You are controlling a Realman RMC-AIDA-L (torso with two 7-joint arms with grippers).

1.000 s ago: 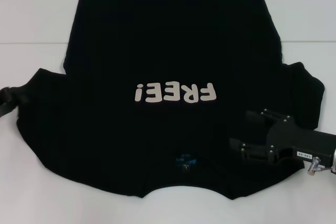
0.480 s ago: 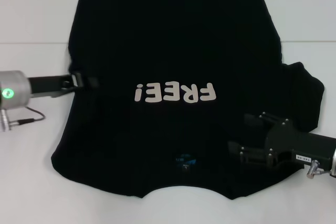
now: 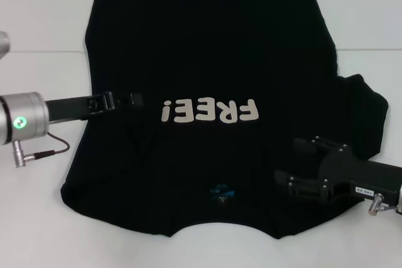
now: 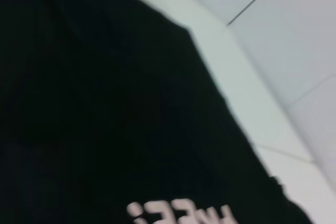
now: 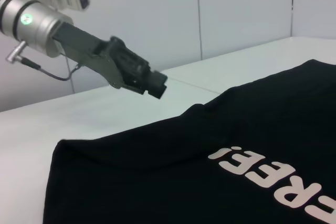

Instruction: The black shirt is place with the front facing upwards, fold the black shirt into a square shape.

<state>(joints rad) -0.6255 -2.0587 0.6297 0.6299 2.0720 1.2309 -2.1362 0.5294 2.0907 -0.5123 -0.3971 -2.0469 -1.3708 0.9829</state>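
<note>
- The black shirt (image 3: pixel 207 61) lies flat on the white table (image 3: pixel 38 218), bare margins on both sides.
- Left gripper (image 3: pixel 133 100), fingers together and empty, hovers above its left half.
- Right gripper (image 3: pixel 290 164), fingers spread, sits over the near right shoulder.

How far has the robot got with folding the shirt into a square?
Done: the shirt's left sleeve looks folded inward, leaving that edge straight.

In hand: the left gripper sits over the shirt beside the "FREE!" lettering. The right gripper rests over the shirt near the right sleeve.

Left: that sleeve lies spread out, and the body is full length, not yet square.
</note>
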